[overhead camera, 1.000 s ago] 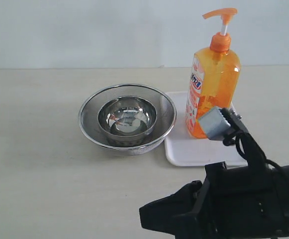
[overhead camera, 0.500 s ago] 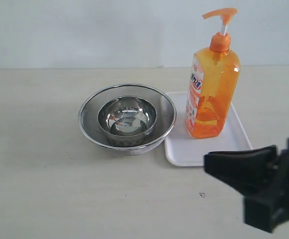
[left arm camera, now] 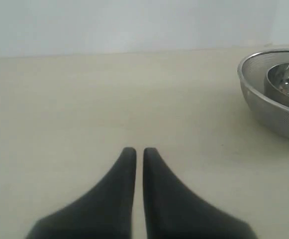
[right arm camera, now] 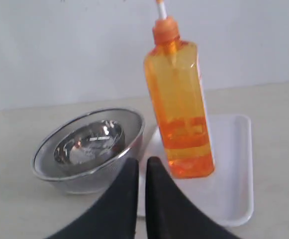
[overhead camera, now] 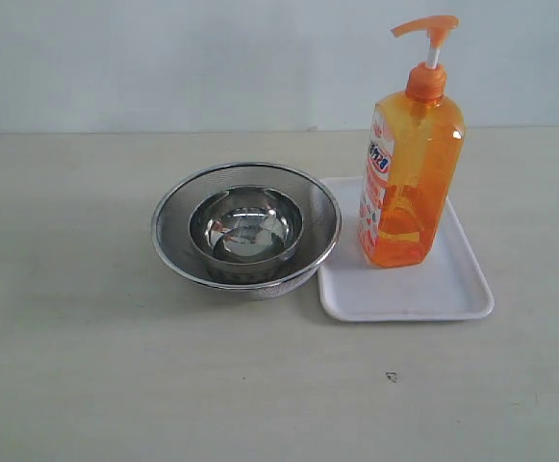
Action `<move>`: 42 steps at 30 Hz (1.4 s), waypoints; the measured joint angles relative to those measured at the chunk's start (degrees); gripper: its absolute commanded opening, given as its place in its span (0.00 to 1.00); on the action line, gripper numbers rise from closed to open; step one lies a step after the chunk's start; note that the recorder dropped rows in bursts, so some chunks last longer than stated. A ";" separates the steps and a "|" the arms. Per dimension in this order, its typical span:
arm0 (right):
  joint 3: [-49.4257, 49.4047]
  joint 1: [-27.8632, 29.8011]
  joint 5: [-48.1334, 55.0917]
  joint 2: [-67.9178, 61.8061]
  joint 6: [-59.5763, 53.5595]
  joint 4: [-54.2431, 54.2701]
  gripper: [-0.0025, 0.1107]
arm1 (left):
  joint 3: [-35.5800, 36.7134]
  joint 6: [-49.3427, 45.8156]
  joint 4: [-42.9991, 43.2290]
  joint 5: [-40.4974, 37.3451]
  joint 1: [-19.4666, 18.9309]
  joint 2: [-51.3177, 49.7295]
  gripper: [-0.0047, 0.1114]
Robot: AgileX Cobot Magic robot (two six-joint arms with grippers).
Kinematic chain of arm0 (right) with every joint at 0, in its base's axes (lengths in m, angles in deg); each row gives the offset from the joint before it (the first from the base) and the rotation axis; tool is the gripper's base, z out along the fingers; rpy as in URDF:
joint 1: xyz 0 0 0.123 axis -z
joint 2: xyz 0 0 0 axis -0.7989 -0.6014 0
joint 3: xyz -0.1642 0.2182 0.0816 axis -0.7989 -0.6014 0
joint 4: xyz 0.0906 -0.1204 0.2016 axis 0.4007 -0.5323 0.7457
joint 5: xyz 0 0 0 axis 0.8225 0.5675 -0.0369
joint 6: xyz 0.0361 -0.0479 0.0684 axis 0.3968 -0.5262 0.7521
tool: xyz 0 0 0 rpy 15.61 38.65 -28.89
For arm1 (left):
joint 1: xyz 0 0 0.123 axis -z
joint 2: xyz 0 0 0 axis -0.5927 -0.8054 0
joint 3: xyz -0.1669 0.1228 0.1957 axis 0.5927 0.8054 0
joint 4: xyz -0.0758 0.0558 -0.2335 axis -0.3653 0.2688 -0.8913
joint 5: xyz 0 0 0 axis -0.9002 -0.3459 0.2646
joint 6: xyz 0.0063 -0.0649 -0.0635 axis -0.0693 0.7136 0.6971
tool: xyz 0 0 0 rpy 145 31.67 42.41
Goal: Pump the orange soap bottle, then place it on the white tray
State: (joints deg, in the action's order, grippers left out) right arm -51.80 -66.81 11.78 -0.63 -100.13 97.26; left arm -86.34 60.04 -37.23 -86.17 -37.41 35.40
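Observation:
The orange soap bottle [overhead camera: 409, 164] stands upright on the white tray [overhead camera: 452, 289], its pump head raised on a white stem; the right wrist view shows the bottle [right arm camera: 179, 107] on the tray [right arm camera: 234, 174] too. No arm appears in the exterior view. My right gripper [right arm camera: 142, 162] is shut and empty, short of the tray and apart from the bottle. My left gripper [left arm camera: 135, 152] is shut and empty over bare table, well away from the bottle.
A steel mesh bowl [overhead camera: 246, 229] with a smaller steel bowl [overhead camera: 246, 223] nested inside stands just left of the tray, touching its edge; its rim [left arm camera: 263, 94] shows in the left wrist view. A small dark speck [overhead camera: 391, 376] lies on the table.
The right arm, whose gripper was in front of the tray a second ago, has pulled back and out of the exterior view. The bottle stays upright on the tray.

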 measured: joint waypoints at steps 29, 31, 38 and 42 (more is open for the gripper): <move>2.74 4.39 -4.34 9.24 74.77 -87.89 0.03 | 0.00 0.00 0.00 0.00 0.00 0.00 0.08; 2.74 4.39 -1.35 9.24 79.36 -93.69 0.03 | 0.00 0.00 0.00 0.00 0.00 0.00 0.08; 0.89 4.39 2.61 9.24 81.94 -98.12 0.03 | 0.00 0.00 0.00 0.00 0.00 0.00 0.08; 0.00 4.39 2.03 9.24 81.94 -98.33 0.03 | 0.00 0.00 0.00 0.00 0.00 0.00 0.08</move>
State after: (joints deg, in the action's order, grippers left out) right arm -51.81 -62.42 13.82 8.61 -18.19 -1.07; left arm -86.34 60.04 -37.23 -86.17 -37.41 35.40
